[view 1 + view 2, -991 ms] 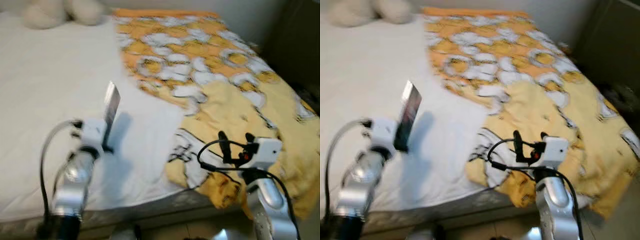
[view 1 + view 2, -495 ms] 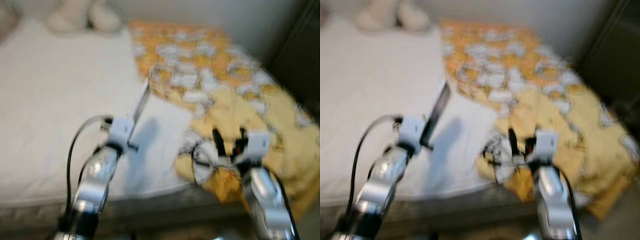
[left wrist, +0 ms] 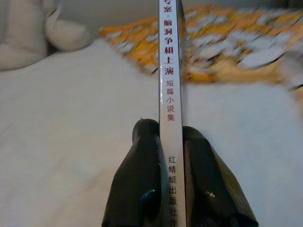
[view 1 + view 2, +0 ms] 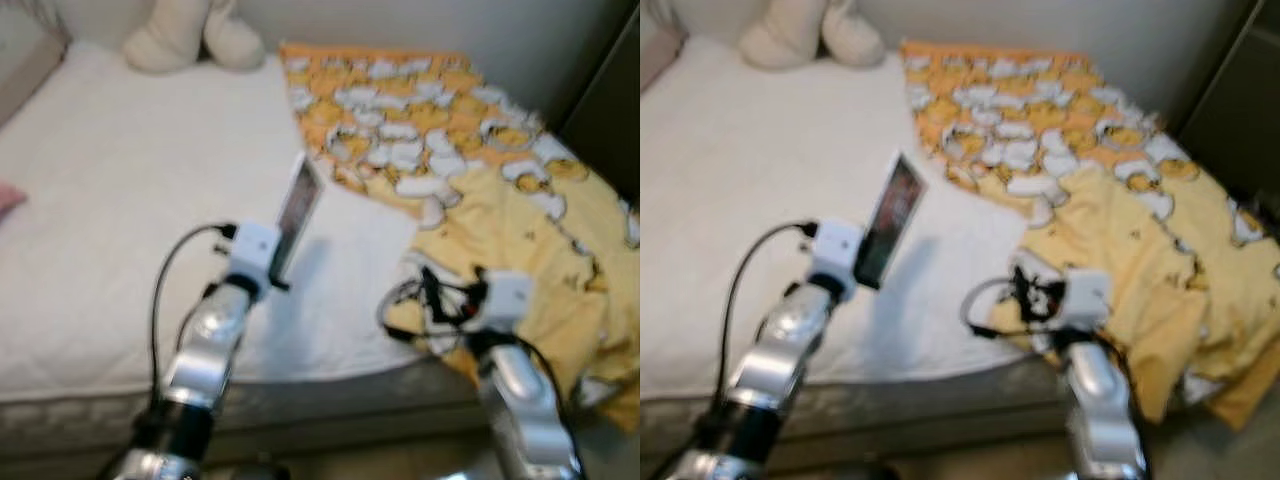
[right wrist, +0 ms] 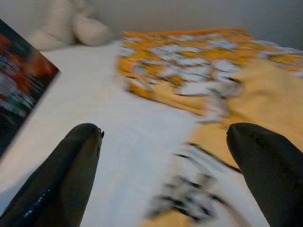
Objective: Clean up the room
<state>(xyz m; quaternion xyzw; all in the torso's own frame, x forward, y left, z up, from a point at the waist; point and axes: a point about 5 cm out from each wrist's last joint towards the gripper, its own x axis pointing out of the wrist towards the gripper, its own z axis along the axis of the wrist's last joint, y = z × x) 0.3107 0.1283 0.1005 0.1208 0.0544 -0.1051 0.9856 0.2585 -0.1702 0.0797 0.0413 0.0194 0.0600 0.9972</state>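
Book (image 3: 170, 94) clamped edge-on between left gripper (image 3: 171, 142) fingers, held above white mattress (image 4: 110, 220), centre of head view. Spine printed in Chinese characters, red above, dark below; top and bottom cut off by frame. Cover (image 4: 890, 218) dark, blurred, unreadable. Right gripper (image 5: 163, 137) spread wide, nothing held, lower right of head view over edge of yellow-orange patterned blanket (image 4: 480, 180). Plush toy (image 4: 185, 35) at upper left, partly cropped. Pink item (image 4: 8, 200) at left edge, mostly cut off, unidentifiable.
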